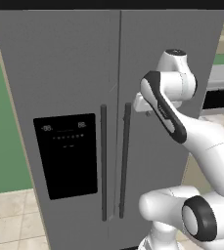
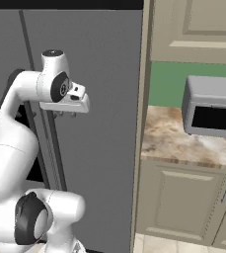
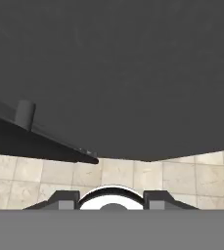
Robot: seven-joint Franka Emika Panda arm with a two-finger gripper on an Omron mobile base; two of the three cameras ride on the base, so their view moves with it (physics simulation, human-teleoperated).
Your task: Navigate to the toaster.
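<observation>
A: Kitchen; the grey fridge (image 1: 84,122) fills the front; a marble worktop (image 2: 183,141) with a box oven (image 2: 213,106) lies right.

B: Toaster unseen; fingers (image 3: 67,199) barely visible, cannot tell their spread; turning could clip the fridge handles (image 1: 114,161).

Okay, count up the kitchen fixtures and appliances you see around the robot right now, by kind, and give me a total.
Fridge: 1, grey, two doors
Fridge door handles: 2, dark, vertical
Dispenser panel: 1, black
Box oven: 1, grey with black window, on the counter
Base cabinet doors: 2 in view
Total: 7
</observation>
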